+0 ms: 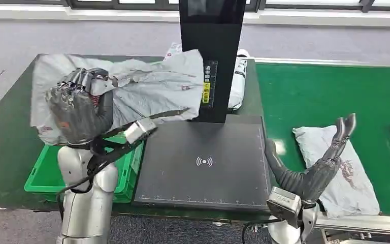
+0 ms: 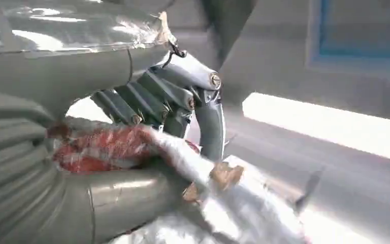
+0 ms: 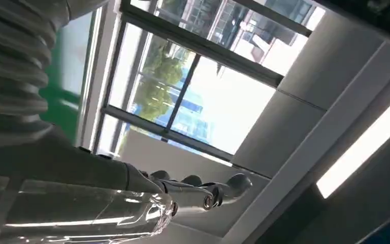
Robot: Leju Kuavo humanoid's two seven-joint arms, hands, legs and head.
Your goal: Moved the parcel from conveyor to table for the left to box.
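Left hand (image 1: 78,109) closed around a bunched edge of a large grey parcel (image 1: 147,84), held up above the green box (image 1: 48,175) at the near left of the table (image 1: 5,137). In the left wrist view, fingers (image 2: 147,99) curled over crumpled plastic against the thumb, with a red printed patch squeezed between them. Rest of the parcel swung out in the air above the table toward the black post (image 1: 210,56) of the scanner, far corner against or just in front of that post; cannot tell which.

Right hand (image 1: 317,165) empty, fingers apart and pointing up, hovering at the edge of the green conveyor (image 1: 325,91) over a second grey bag (image 1: 348,178). Right wrist view turned toward windows and ceiling, fingers (image 3: 203,190) loosely extended, nothing in them.

Risks, judged from this layout:

- Grip only on a fold of slippery film, so likely to slide out if lifted fast, dropping the parcel short of the box or half over its rim.
- Trailing end near the post: could snag or drag against it when pulled toward the box.
- Parcel looks broader than the box opening; probably needs gathering or lowering end first, otherwise draped over the rim instead of inside.
- Dark cable (image 1: 132,133) running from the left wrist back along the forearm: may catch the bag or the box rim on the way down.
- Contents unseen, so weight shift inside the bag hard to predict.
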